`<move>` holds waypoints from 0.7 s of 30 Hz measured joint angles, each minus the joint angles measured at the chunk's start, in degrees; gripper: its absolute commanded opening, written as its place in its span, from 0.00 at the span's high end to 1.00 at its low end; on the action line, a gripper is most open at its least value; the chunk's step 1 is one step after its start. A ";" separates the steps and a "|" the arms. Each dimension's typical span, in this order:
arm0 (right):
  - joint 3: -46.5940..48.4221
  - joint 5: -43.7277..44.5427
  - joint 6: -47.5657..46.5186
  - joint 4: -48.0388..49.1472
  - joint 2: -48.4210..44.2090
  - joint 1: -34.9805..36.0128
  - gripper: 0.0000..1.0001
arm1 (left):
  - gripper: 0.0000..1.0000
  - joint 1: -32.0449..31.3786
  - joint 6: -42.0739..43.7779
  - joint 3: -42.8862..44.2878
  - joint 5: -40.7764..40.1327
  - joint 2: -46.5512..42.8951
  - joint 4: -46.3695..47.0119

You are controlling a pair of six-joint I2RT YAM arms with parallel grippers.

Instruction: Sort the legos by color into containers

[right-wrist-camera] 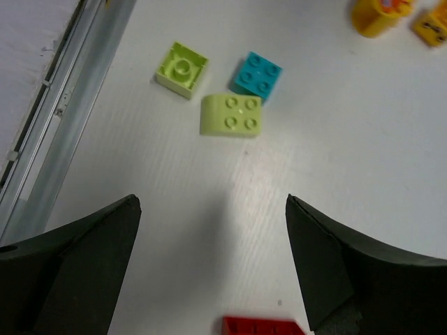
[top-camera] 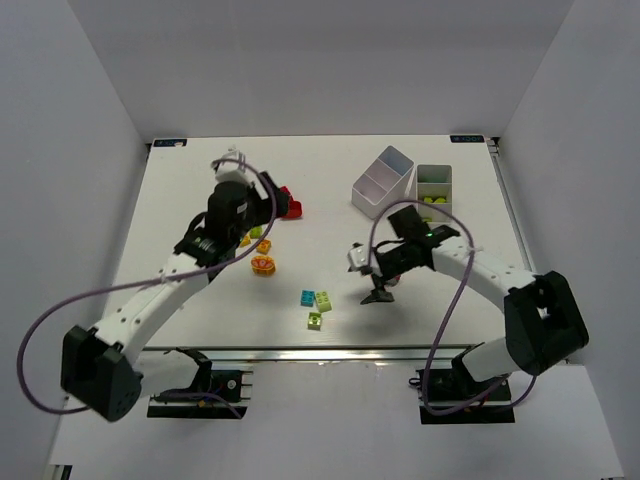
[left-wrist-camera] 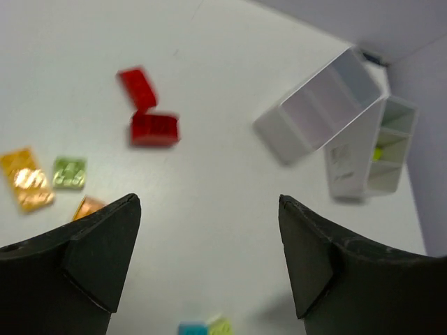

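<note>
Legos lie loose on the white table: three red ones (top-camera: 288,206), yellow and orange ones (top-camera: 262,264), and a cyan (top-camera: 308,298) with two lime ones (top-camera: 322,301) near the front. My left gripper (top-camera: 260,216) hangs open and empty above the table; its wrist view shows a red brick (left-wrist-camera: 137,87), a dark red brick (left-wrist-camera: 154,129) and both white containers (left-wrist-camera: 321,105) ahead. My right gripper (top-camera: 380,293) is open just right of the cyan brick (right-wrist-camera: 258,75) and lime bricks (right-wrist-camera: 232,114). A red brick (right-wrist-camera: 264,326) peeks in at the bottom between its fingers.
One container (top-camera: 385,180) leans tilted against the other (top-camera: 447,182), which holds lime pieces (top-camera: 433,201). The table's front rail (right-wrist-camera: 63,118) runs along the left of the right gripper's view. Purple cables loop off both arms.
</note>
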 measured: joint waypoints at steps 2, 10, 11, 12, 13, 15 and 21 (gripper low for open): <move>-0.87 4.94 4.24 5.01 1.44 5.03 0.13 | 0.10 0.55 -1.88 -5.60 -1.70 -6.12 -4.50; 0.96 20.50 33.35 21.38 9.44 16.33 0.11 | 0.09 1.31 -10.32 -17.29 -9.86 -28.39 -18.40; 1.03 22.29 36.00 22.40 9.64 17.16 0.11 | 0.09 1.33 -11.28 -18.10 -10.84 -30.73 -19.98; 1.07 23.71 38.66 23.41 9.92 17.81 0.11 | 0.09 1.33 -12.33 -18.91 -11.98 -33.11 -21.97; 1.07 24.87 41.11 24.15 10.21 18.32 0.11 | 0.09 1.36 -13.11 -19.43 -12.79 -34.73 -23.43; 1.38 26.47 45.79 25.03 10.75 19.10 0.11 | 0.13 1.36 -14.56 -20.31 -14.36 -37.83 -26.34; 9.05 33.88 58.97 26.62 14.73 19.12 0.11 | 0.33 1.36 -17.20 -20.96 -16.11 -40.15 -31.39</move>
